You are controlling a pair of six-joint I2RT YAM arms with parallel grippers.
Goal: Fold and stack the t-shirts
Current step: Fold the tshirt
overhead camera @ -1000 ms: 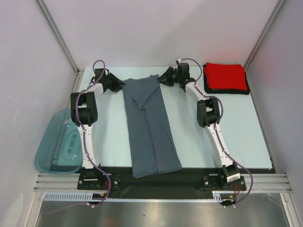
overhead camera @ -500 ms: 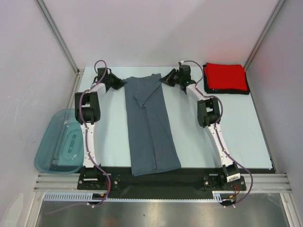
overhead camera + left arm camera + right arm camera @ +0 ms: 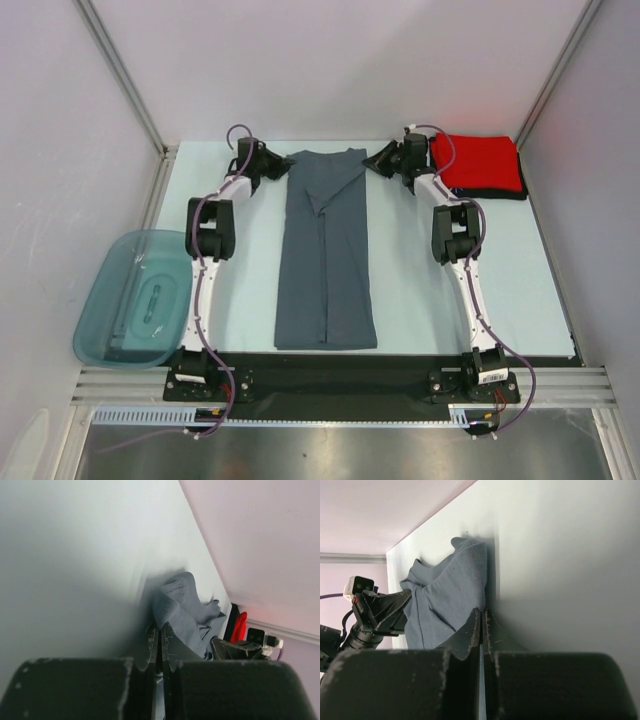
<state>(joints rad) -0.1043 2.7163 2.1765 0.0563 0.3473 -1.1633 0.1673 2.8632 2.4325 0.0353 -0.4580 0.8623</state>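
Two grips set: left pincer [image 3: 281, 166] and right pincer [image 3: 372, 161] each clench a far corner of the blue-grey t-shirt [image 3: 325, 260]. Lift yours level, cloth taut.

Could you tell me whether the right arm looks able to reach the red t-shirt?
Probably yes: the red t-shirt lies beside the right hand, nothing between them. But that hand is shut on the blue-grey t-shirt, so it must let go first.
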